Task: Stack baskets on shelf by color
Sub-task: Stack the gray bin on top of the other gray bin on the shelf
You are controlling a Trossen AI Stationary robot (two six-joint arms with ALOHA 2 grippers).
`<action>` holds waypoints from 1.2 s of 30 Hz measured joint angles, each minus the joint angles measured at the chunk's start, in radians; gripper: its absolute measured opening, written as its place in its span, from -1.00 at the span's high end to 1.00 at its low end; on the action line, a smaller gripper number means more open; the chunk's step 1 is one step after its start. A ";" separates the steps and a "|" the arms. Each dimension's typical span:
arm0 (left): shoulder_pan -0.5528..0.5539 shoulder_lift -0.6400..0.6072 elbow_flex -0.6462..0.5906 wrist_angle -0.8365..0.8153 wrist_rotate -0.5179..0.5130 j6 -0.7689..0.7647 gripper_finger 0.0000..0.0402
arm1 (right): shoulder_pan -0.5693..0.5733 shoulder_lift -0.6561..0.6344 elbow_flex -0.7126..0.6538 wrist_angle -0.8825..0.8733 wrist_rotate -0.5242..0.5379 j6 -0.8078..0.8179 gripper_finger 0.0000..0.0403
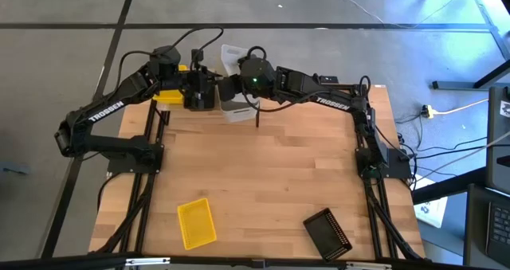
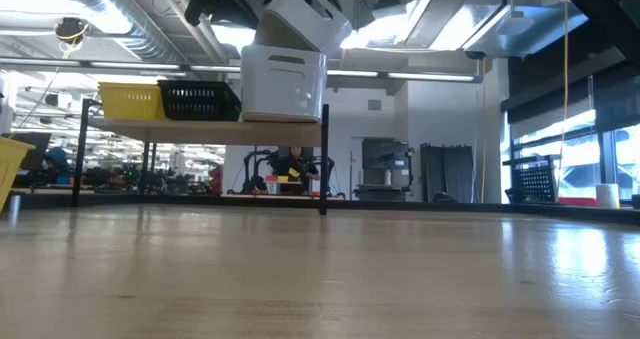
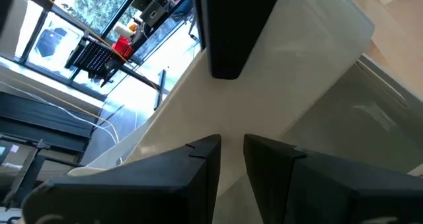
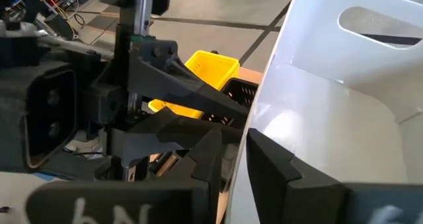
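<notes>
The shelf (image 2: 200, 131) stands at the table's far edge. On it, from left to right in the low view, are a yellow basket (image 2: 130, 101), a black basket (image 2: 200, 101) and a white basket (image 2: 283, 84). A second white basket (image 2: 305, 14) hangs tilted just above the first; it also shows in the high view (image 1: 233, 56). My right gripper (image 4: 232, 151) is shut on this upper basket and my left gripper is against its outside, the two meeting over the shelf (image 1: 227, 85). My left gripper has both fingers against the outside of the upper white basket (image 3: 231, 128), coming from the table's left. The basket is tilted and lifted above the one on the shelf. My right gripper pinches the basket's wall near its rim (image 4: 254, 128) between its two fingers, one inside and one outside, coming from the table's right. A slotted handle hole (image 4: 377, 22) shows farther along the wall.
A yellow basket (image 1: 196, 222) lies on the table near the front edge, left of centre. A black basket (image 1: 328, 232) lies at the front right. The shelf's black upright (image 2: 324, 159) stands by the white baskets. Bare wood (image 1: 263, 166) spreads between.
</notes>
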 joint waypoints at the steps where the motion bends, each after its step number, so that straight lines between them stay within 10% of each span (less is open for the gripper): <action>1: 0.000 0.000 0.000 -0.001 -0.001 0.002 0.67 | 0.000 0.000 0.000 0.006 0.000 -0.006 0.68; 36: 0.000 0.000 -0.001 -0.009 -0.005 0.018 0.67 | -0.030 0.000 0.003 0.005 -0.127 0.028 0.74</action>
